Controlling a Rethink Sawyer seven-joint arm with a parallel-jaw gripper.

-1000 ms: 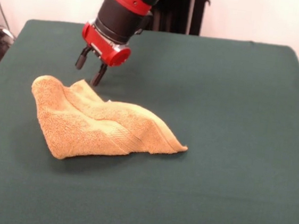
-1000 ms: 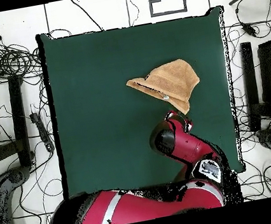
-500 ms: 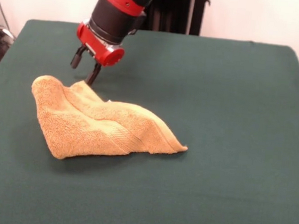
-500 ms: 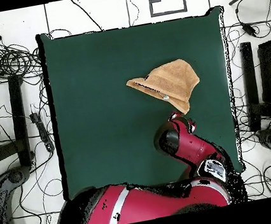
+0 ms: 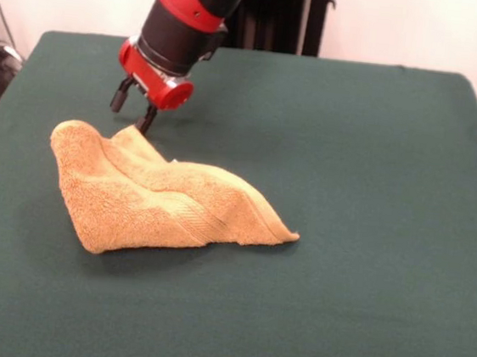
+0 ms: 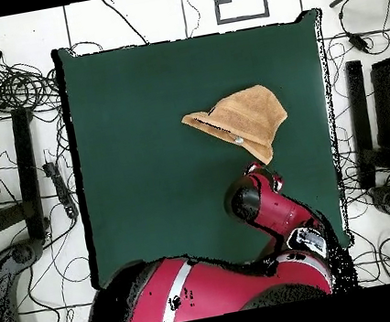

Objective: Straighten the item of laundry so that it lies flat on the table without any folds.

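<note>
The orange-tan towel (image 5: 155,197) lies folded and bunched, long axis left-right, tapering rightward; the spread gripper (image 5: 131,109) hovers just beyond.

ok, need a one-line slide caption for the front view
Sawyer gripper, fingers open, poised just behind the far corner of a crumpled, folded-over orange-tan towel on the green table.

A white wall (image 5: 408,26) behind; tangled black cables (image 6: 9,85) cover the pale floor (image 6: 145,15).
</note>
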